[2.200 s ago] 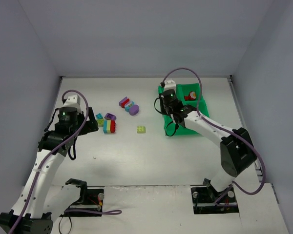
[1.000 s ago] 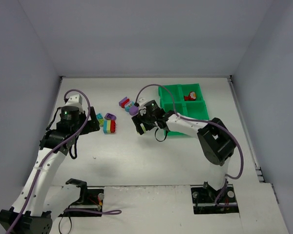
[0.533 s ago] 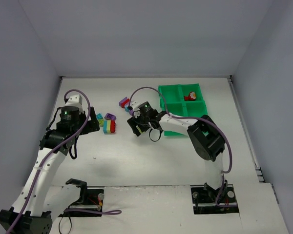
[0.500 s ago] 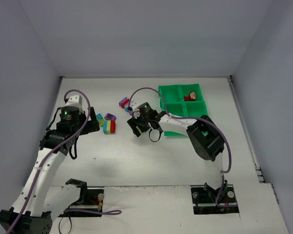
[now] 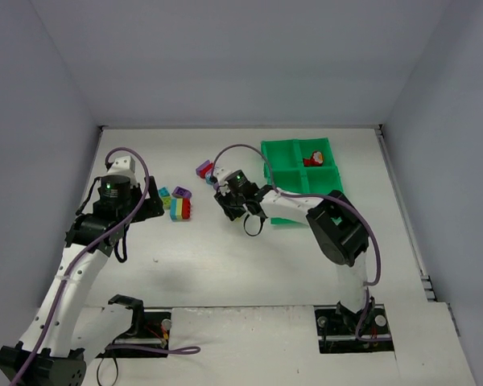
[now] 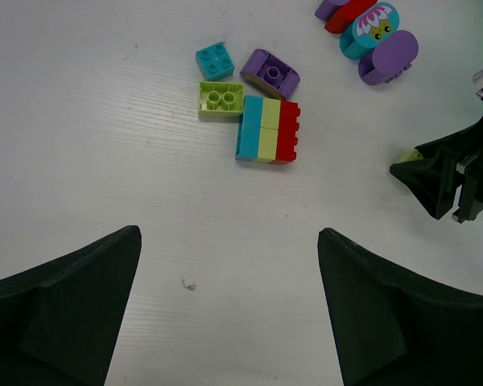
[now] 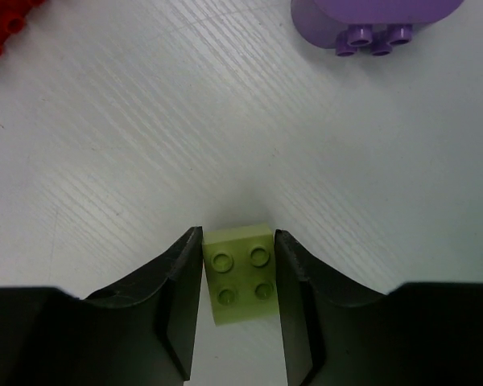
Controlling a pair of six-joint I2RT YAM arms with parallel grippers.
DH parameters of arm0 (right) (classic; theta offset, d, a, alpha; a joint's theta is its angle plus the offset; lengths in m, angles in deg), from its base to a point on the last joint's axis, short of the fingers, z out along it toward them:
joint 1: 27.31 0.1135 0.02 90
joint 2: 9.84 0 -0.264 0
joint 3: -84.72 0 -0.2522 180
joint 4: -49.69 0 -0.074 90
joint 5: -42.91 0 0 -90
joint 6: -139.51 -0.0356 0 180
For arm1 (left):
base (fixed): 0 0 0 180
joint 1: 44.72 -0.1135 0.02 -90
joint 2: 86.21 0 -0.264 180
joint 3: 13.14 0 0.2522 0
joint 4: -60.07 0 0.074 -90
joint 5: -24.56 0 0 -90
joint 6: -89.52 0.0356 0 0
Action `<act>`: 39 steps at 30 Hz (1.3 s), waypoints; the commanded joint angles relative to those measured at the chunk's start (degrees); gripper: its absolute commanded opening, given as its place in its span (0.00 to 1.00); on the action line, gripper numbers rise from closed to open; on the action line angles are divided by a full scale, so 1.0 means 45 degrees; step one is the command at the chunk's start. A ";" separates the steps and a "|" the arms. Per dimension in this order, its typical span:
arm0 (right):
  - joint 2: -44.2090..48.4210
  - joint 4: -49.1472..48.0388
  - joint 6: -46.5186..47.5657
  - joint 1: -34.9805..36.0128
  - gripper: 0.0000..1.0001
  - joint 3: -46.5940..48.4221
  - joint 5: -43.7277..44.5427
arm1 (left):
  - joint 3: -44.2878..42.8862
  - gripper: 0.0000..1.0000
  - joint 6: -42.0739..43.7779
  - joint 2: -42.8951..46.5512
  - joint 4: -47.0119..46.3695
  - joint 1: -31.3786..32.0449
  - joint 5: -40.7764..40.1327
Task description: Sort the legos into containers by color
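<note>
The right arm has swung away from the green tray [image 5: 294, 169] over the past two seconds and out to the middle of the table [image 5: 225, 265]. There the right gripper [image 7: 238, 249] has narrowed until its two fingers [image 7: 177, 289] press against opposite sides of a loose yellow-green brick [image 7: 241, 283]. The brick sits studs up on the tabletop, left of the tray and just short of a purple rounded brick [image 7: 378, 20]. One red brick [image 5: 312, 158] lies in the tray's far right compartment.

The left gripper [image 6: 228, 241] hangs with its jaws spread wide and nothing between them. Beyond it lies a tight cluster: a teal brick [image 6: 215, 59], a purple arched brick [image 6: 270, 74], a second yellow-green brick [image 6: 221, 99] and a teal, yellow-green and red striped stack [image 6: 267, 129].
</note>
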 commanded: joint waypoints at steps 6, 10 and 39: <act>0.3906 -0.0137 -0.0885 -0.0389 0.00 -0.0218 0.2859 | -0.0299 0.84 0.0175 0.0020 -0.0544 0.0051 -0.0032; 0.5528 0.0077 -0.1706 -0.1267 0.00 -0.1192 0.4945 | -0.0299 0.84 0.0135 -0.0058 -0.0680 0.0071 0.0066; 0.6158 0.0979 -0.3332 -0.3499 0.59 -0.0923 0.3237 | -0.0279 0.84 0.0135 -0.0331 -0.0661 0.0286 -0.0227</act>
